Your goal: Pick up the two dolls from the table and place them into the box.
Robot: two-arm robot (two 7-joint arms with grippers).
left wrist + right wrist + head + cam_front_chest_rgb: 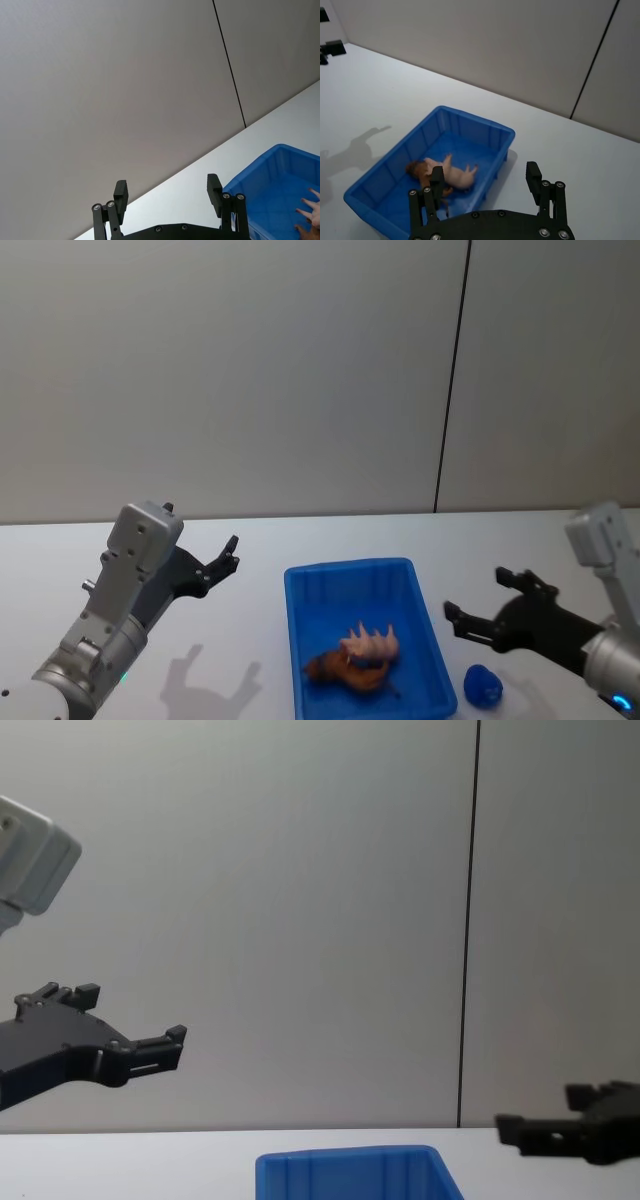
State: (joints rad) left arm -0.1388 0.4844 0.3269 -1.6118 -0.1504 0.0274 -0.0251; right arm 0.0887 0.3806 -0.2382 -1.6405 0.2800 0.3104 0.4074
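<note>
1. The left pincer (228,558), black and two-fingered, hangs above the left part of the plain white flat counter (260,535), left of the box, with its fingers (120,192) spread apart and nothing between them.
2. The bright blue rectangular plastic box with a thick rim (350,568) stands on the counter about mid-width, well clear of the back edge.
3. Inside the box, towards its near end, a pale pink doll with short legs (372,643) lies touching a brown doll (330,670).
4. A small rounded blue object (483,685) rests on the counter just beside the box's near right corner; what it is cannot be told.
5. The right pincer (477,593) hovers over the counter's right side, just right of the box, spread wide and empty.
</note>
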